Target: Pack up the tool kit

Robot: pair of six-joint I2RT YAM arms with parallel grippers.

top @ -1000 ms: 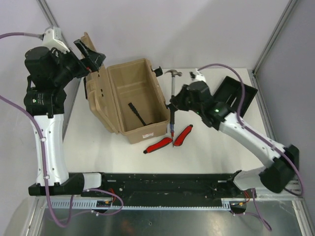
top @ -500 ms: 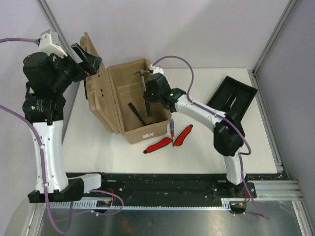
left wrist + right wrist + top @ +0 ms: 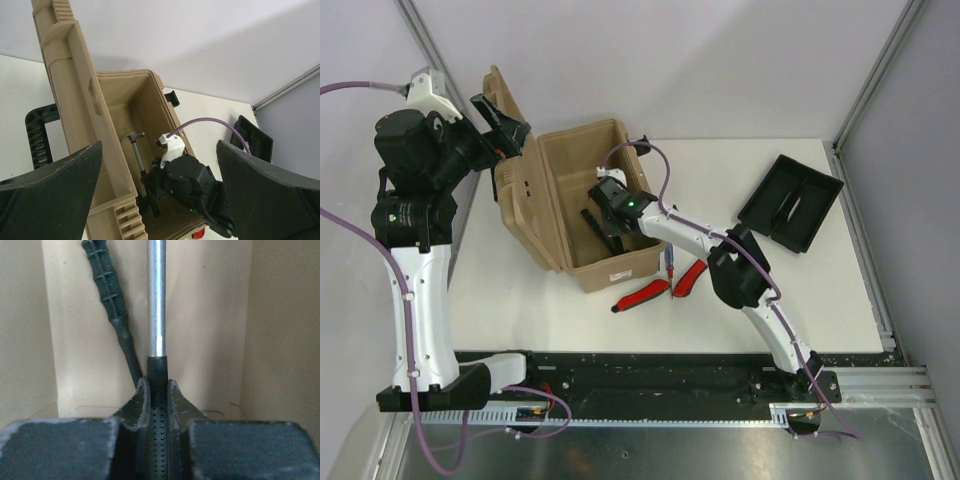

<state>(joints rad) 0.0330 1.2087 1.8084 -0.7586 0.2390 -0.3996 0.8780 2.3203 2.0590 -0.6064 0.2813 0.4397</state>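
Tan toolbox (image 3: 535,210), silver black-gripped hammer (image 3: 156,305)

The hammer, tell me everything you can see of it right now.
The hammer has a dull metal head, a straight shiny steel shaft and a black rubbery grip with a dotted texture. The right gripper is just starting to open around that grip, with the hammer down inside the open tan toolbox, head away from the gripper. Whether it touches the box floor cannot be told. A black ribbed-handled tool lies beside it.

Hammer (image 3: 156,300) head beyond right-wrist view's top edge
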